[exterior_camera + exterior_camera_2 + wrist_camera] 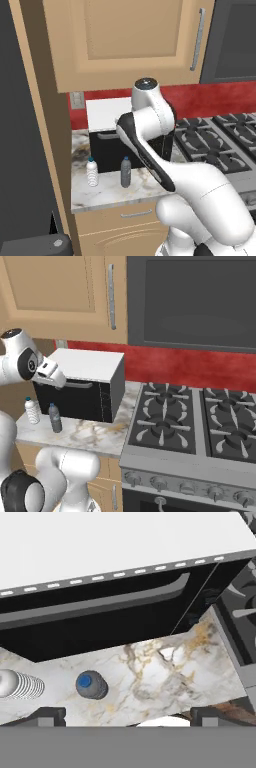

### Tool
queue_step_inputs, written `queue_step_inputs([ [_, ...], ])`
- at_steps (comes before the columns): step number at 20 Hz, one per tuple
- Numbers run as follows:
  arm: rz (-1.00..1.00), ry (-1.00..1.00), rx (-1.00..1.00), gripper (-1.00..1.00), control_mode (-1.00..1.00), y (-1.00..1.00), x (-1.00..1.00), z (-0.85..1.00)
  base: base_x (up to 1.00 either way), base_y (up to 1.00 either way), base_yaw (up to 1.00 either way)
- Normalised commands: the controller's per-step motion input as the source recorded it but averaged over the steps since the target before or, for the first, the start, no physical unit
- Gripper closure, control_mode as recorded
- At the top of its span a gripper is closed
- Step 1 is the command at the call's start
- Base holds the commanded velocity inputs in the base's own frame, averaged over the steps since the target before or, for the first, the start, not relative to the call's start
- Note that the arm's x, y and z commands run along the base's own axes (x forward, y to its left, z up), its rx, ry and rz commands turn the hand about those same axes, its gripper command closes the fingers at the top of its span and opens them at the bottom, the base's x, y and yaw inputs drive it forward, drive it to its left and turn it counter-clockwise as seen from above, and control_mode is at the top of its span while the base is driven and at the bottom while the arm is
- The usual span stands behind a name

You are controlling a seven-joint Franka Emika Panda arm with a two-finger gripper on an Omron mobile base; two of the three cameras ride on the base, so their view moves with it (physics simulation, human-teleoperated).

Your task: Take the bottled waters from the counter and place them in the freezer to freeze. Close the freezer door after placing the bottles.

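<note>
Two bottles on the counter, arm above them

The clear ribbed bottle and the smoky grey bottle stand upright, near each other but apart, on the marble counter just in front of the black oven. The gripper hangs over the counter with its jaws spread wide, holding nothing; the stovetop lies right.

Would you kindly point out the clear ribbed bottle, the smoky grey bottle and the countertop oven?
clear ribbed bottle [92,173]: left base view, on its ribbed body.
smoky grey bottle [126,173]: left base view, on its body.
countertop oven [85,365]: right base view, on its white top.
</note>
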Motion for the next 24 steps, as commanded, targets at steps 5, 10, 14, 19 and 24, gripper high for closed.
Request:
queue_step_inputs([
  [5,-0.06,-0.15,0.0,-1.0,-1.0,0.41,-0.36,-0.16,0.0,0.0,0.0],
  [10,-0.12,-0.18,0.0,-1.0,-1.0,0.24,-0.3,-0.12,0.0,0.0,0.0],
  [14,-0.17,-0.16,0.0,-1.0,-1.0,0.17,-0.13,-0.1,0.0,0.0,0.0],
  [19,-0.18,-0.19,0.0,-1.0,-1.0,0.18,-0.04,-0.13,0.0,0.0,0.0],
  [24,-0.14,-0.22,0.0,-1.0,-1.0,0.08,-0.02,-0.21,0.0,0.0,0.0],
])
